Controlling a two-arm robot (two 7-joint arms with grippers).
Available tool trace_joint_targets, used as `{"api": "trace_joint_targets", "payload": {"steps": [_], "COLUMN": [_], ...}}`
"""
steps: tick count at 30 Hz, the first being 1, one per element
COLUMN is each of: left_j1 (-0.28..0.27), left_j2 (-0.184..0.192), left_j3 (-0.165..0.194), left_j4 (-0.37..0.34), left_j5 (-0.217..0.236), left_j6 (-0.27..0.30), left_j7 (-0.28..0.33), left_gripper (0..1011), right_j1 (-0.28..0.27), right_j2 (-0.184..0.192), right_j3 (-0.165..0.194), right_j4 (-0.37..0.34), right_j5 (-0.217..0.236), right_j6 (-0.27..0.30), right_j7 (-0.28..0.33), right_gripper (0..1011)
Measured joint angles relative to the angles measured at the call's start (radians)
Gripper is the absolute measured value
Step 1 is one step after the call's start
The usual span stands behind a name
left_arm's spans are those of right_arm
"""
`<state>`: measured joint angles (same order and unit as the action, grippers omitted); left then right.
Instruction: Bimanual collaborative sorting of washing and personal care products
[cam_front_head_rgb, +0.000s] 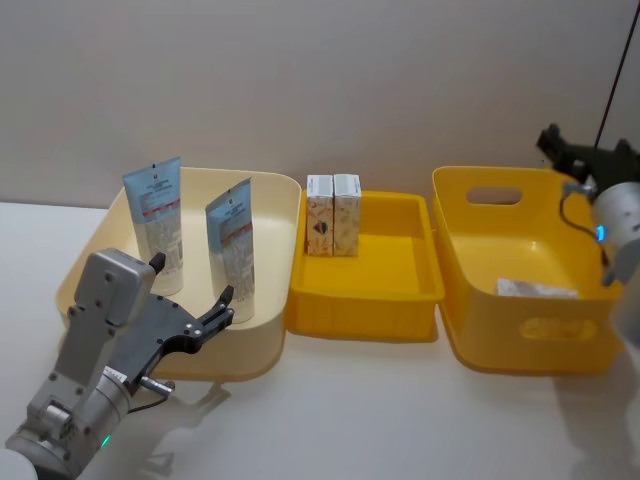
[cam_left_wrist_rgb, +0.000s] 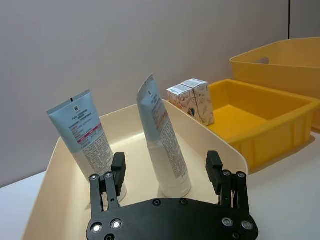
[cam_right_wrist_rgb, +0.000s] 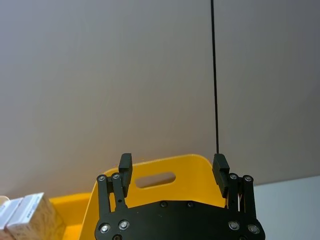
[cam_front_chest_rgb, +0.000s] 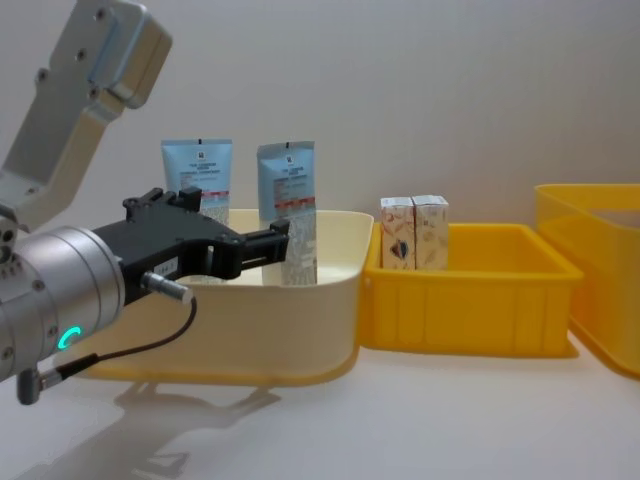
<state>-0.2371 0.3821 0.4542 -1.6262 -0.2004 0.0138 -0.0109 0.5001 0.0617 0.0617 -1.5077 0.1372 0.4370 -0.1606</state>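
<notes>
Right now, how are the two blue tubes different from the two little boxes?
The blue tubes are tall, flat and light blue with a red band; the little boxes are short, blocky and white with orange print. The tubes stand apart in the cream bin; the boxes stand touching in the yellow tray. Both pairs stand on end.

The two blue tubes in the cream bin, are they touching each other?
Apart. The chest view shows a clear gap between the left tube and the right tube, both standing in the cream bin.
</notes>
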Motion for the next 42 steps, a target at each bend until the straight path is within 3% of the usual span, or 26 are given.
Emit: {"api": "trace_joint_targets", "payload": {"steps": [8, 24, 33, 42], "left_j1": [0.000, 0.001, 0.006, -0.041], "left_j2": [0.000, 0.000, 0.012, 0.022], "left_j3": [0.000, 0.000, -0.018, -0.044], "left_j4": [0.000, -0.002, -0.068, -0.071], "left_j5": [0.000, 0.001, 0.003, -0.048], "left_j6": [0.000, 0.001, 0.062, 0.087], "left_j7": [0.000, 0.000, 0.006, -0.070], "left_gripper": [1003, 1003, 1003, 1003], "right_j1": [-0.012, -0.021, -0.022, -0.023], "right_j2": [0.025, 0.043, 0.047, 0.048], "right_j3": [0.036, 0.062, 0.068, 0.071], "right_j4": [-0.057, -0.097, -0.106, -0.111], "right_j5": [0.037, 0.065, 0.071, 0.074], "right_j6": [0.000, 0.001, 0.001, 0.001], "right_j7": [0.059, 0.102, 0.110, 0.115], "right_gripper": [1001, 1001, 1001, 1001]}}
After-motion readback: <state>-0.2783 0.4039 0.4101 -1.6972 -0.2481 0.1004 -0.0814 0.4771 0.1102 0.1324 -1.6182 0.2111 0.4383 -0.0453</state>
